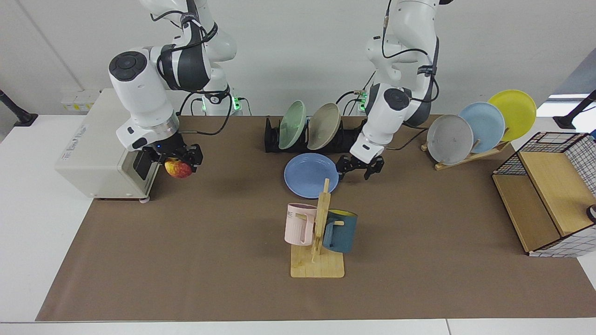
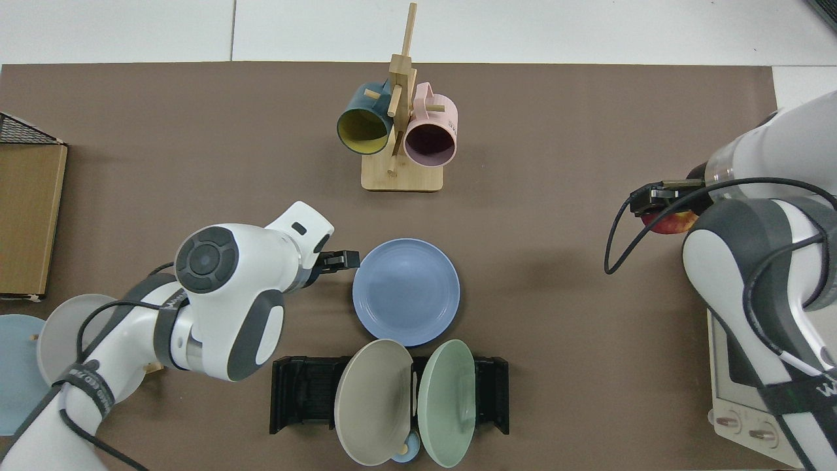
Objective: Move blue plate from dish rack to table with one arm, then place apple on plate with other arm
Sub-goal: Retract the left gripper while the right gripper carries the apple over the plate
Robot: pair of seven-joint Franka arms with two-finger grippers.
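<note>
Apple [image 2: 668, 222] mostly hidden under right claw [image 2: 657, 204], top view.

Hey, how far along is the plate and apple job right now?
Plate step looks done: the blue plate lies flat on the table before the dish rack, with the left hand open beside it. In hand: the right hand holds the apple off to the side. Left: setting it on the plate.
</note>
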